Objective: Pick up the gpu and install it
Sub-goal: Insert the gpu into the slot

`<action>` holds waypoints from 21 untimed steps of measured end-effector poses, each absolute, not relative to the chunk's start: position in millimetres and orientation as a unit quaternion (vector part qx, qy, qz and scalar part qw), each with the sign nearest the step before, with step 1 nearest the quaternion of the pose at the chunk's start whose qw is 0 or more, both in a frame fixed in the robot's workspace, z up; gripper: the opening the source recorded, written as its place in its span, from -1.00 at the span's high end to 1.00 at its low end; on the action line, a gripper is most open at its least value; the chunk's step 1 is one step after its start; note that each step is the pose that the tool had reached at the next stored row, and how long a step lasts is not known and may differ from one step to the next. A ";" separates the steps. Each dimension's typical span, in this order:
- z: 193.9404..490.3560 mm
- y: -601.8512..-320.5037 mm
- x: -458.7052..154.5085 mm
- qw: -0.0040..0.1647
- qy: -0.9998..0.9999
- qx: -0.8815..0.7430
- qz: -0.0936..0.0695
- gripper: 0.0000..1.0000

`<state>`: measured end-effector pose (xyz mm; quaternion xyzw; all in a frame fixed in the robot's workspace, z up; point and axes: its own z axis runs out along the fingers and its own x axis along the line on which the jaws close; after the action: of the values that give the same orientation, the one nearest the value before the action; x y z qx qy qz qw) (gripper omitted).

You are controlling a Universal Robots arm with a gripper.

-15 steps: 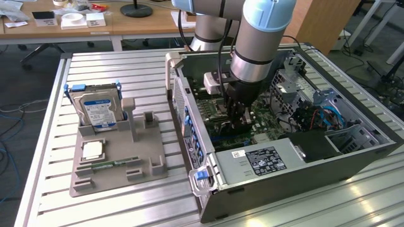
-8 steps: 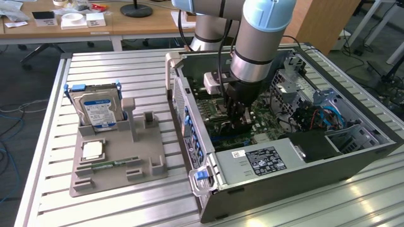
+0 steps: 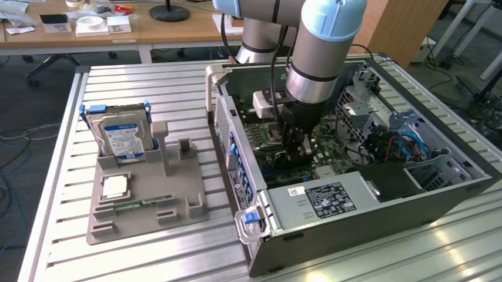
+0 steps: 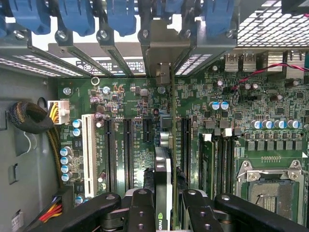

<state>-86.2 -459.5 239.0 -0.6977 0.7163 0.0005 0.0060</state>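
The gpu (image 4: 162,166) stands on edge between my fingers, its thin green board and black cooler seen edge-on, running toward the rear slot openings (image 4: 159,53) of the computer case. My gripper (image 4: 164,200) is shut on it, with a black finger (image 4: 142,208) on each side. It sits among the motherboard's (image 4: 130,145) long black expansion slots; I cannot tell whether it is seated. In the exterior view my gripper (image 3: 298,150) reaches down deep inside the open case (image 3: 439,194), just above the board.
Blue slot latches (image 4: 77,19) line the case's rear wall. Memory sticks (image 4: 207,164) and the CPU socket (image 4: 270,188) lie close beside the card. On the exterior view's left, a grey holder (image 3: 141,200) carries a hard drive (image 3: 117,135) and a memory stick (image 3: 141,204).
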 end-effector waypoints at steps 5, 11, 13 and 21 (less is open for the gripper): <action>238.9 -459.4 -86.2 0.006 0.716 -0.698 0.001 0.46; 238.9 -459.4 -86.3 0.006 0.716 -0.698 0.001 0.46; 238.9 -459.4 -86.2 0.006 0.716 -0.698 0.001 0.46; 238.9 -459.4 -86.2 0.006 0.716 -0.698 0.001 0.46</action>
<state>-86.2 -459.4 238.9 -0.6977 0.7163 0.0006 0.0061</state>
